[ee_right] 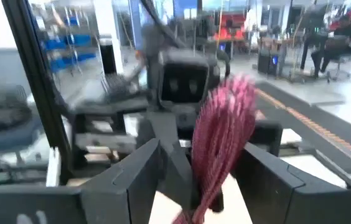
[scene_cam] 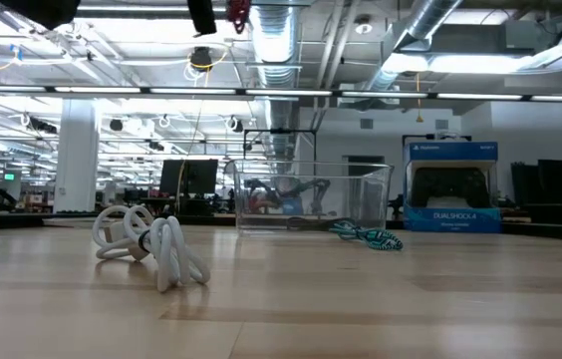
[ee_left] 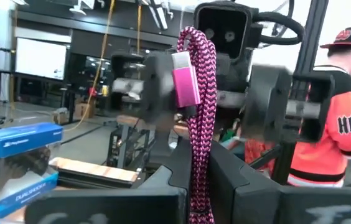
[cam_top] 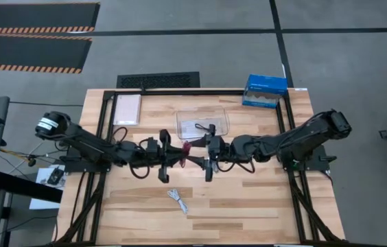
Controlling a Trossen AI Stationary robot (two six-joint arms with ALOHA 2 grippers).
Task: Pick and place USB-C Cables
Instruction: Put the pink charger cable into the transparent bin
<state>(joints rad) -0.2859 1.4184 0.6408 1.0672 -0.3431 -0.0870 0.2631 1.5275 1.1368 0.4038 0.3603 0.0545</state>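
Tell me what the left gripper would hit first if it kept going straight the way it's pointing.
Most likely the right gripper. The left gripper points across the table at it, with only the left one holding the red cable between them. Depth is hard to judge, but nothing else shows in that line.

overhead camera looks straight down on the whole table [cam_top: 248,199]. low camera sits at tabletop level, facing the room. each wrist camera looks close along its fingers, facing the other arm, with the dark red cable [ee_left: 195,124] in view.

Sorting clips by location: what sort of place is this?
Likely an open industrial lab or workshop: exposed ceiling ducts, hazard-striped floor mats, and a wooden workbench in a black frame.
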